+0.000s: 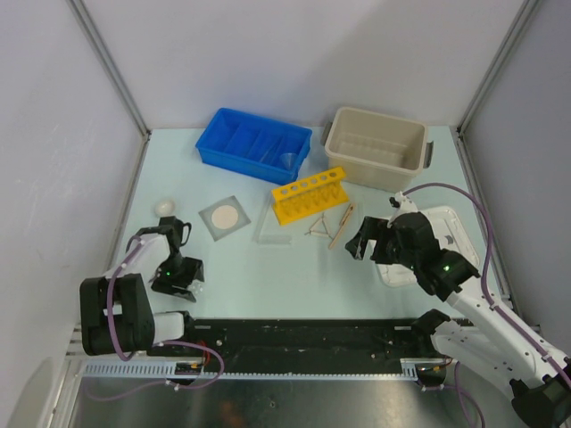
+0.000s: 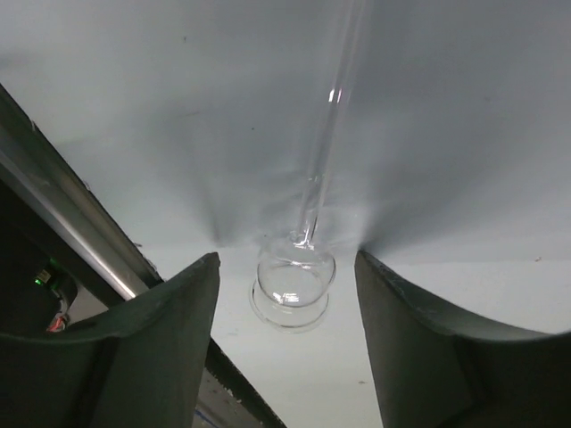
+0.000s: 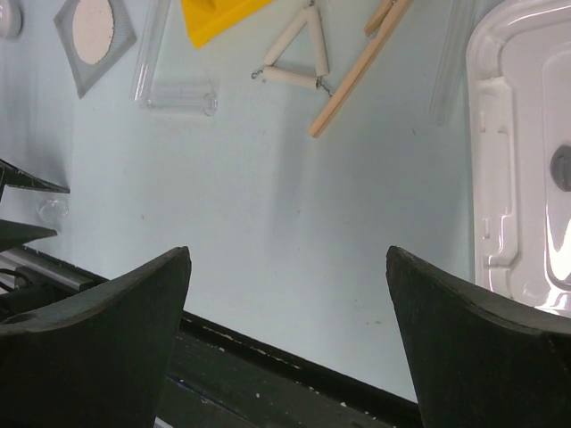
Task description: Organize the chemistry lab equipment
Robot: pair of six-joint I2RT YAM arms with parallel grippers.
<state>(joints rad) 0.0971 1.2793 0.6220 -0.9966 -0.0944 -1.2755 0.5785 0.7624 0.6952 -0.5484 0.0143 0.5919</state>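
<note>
A clear glass piece (image 2: 294,283), a round bulb on a long thin stem, lies on the table near the front left edge. My left gripper (image 2: 285,260) is open around the bulb, with a gap on each side. From above, the left gripper (image 1: 181,283) is low over the table. The yellow holed rack (image 1: 310,194), wire triangle (image 3: 293,55), wooden clamp stick (image 3: 357,67) and square gauze (image 3: 92,27) lie mid-table. A clear funnel (image 1: 287,160) sits in the blue bin. My right gripper (image 3: 288,254) hangs open and empty over bare table near these.
The blue divided bin (image 1: 234,143) and beige tub (image 1: 375,162) stand at the back. The white lid (image 3: 526,152) lies at the right, beside my right arm. A clear tube (image 3: 178,94) lies left of the triangle. A small white round piece (image 1: 163,207) sits at the left.
</note>
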